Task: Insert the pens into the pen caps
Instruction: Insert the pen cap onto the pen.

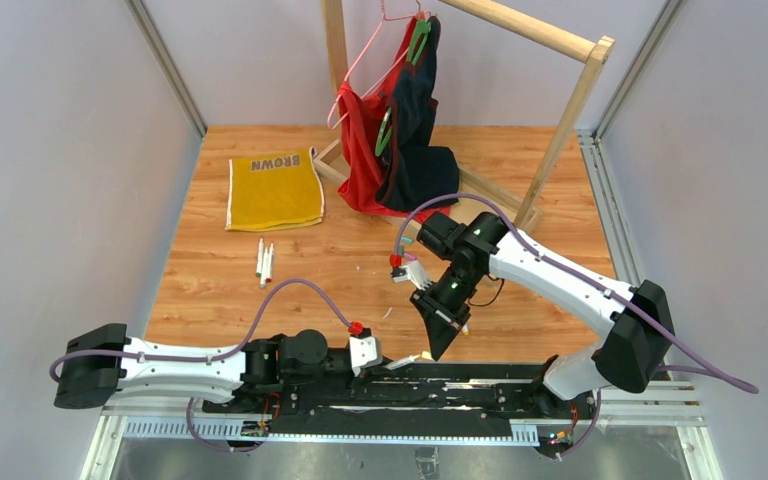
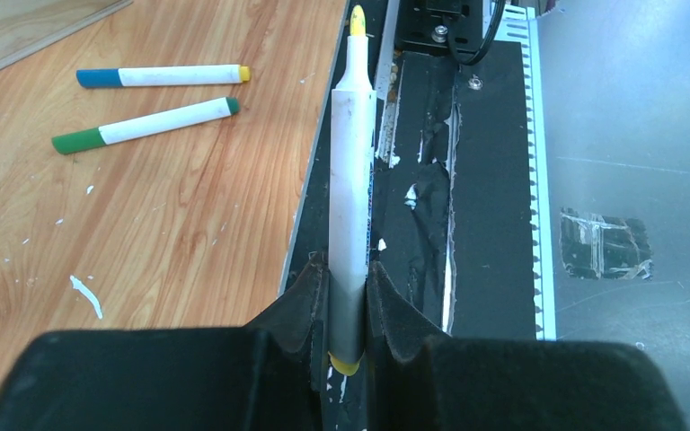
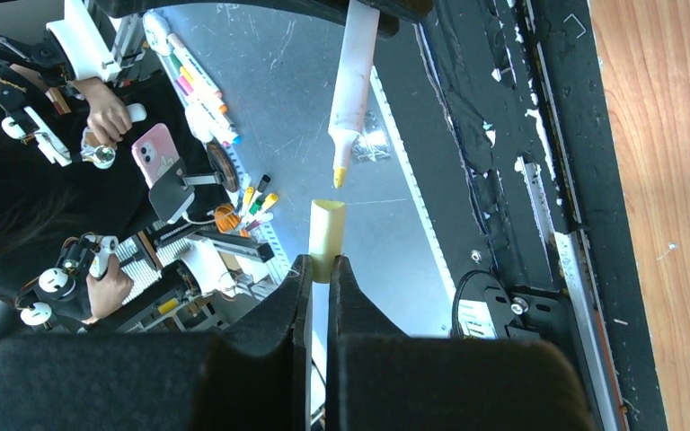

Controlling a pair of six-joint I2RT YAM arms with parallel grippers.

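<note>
plain grey walls [image 1: 60,150] round a wood-grain table [image 1: 220,290], wooden clothes rack [image 1: 574,110] at its back edge, soft even light

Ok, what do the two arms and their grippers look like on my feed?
Both arms are alike: the left arm and right arm have white shells on the long links with black joints and bases. A purple cable loops along each. Each wrist carries a small red knob. The right arm shows green lights. The left gripper and right gripper have black, wedge-shaped fingers.
</note>
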